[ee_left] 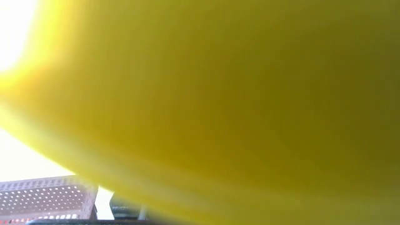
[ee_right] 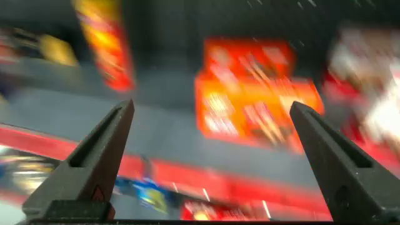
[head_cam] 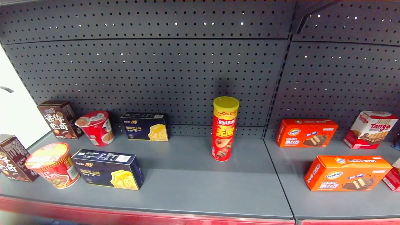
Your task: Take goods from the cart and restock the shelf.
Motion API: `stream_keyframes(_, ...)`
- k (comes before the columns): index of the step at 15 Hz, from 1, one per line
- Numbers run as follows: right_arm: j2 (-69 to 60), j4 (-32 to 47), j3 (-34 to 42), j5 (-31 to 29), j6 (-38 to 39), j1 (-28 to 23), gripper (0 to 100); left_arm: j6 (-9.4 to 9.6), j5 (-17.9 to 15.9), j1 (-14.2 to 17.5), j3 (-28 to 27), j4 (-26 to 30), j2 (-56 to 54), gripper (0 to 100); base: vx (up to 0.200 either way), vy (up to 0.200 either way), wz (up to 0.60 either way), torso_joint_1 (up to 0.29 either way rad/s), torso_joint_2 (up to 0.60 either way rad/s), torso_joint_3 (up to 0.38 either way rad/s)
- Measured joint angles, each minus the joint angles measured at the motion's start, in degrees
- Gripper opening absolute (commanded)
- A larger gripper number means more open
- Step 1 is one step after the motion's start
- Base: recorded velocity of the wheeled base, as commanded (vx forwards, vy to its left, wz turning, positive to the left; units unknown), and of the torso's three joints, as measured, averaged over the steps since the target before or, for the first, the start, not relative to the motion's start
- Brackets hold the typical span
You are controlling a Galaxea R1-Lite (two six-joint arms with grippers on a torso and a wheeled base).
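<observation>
The grey shelf has a dark back wall full of little holes and a red strip along its front edge. A tall red chip can with a yellow lid stands straight up near the middle of the shelf, all by itself, close to the back wall. To the left of it there are two rows. At the back are a brown box, a red noodle cup standing upright, and a dark blue box. At the front are another brown box, a second noodle cup also upright, and a second dark blue box. To the right of the can, past the seam in the shelf, one orange box lies at the back and another orange box lies nearer the front. A white and red wafer box sits beside the back one. The right gripper points at the shelf from in front of it, with its two black fingers spread wide and nothing between them. Something yellow is pressed up very close to the left wrist camera, too blurry to name. I cannot tell if the left gripper is holding anything.
</observation>
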Motion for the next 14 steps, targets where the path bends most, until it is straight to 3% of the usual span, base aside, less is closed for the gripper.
stream_keyframes(2,7.1,-0.1,-7.6,2.9,-0.1,5.2,100,0.02,0.2,0.0,0.3,0.0,0.1,0,0.000,0.000,0.00,0.000,0.00,0.000)
stream_keyframes(5,15.4,0.4,-12.7,6.4,-0.2,11.7,100,0.02,0.6,0.0,0.5,0.1,-0.1,0,0.000,0.000,0.00,0.000,0.00,0.000)
stream_keyframes(10,28.9,-1.9,-16.7,13.3,-4.7,16.7,100,0.02,0.6,-0.2,2.1,0.0,-0.2,0,0.000,0.000,0.00,0.000,0.00,0.000)
stream_keyframes(14,42.1,-11.9,-18.6,21.1,-8.7,16.9,100,-0.06,-0.9,-0.6,2.3,-0.1,0.0,0,0.000,0.000,0.00,0.000,0.00,0.000)
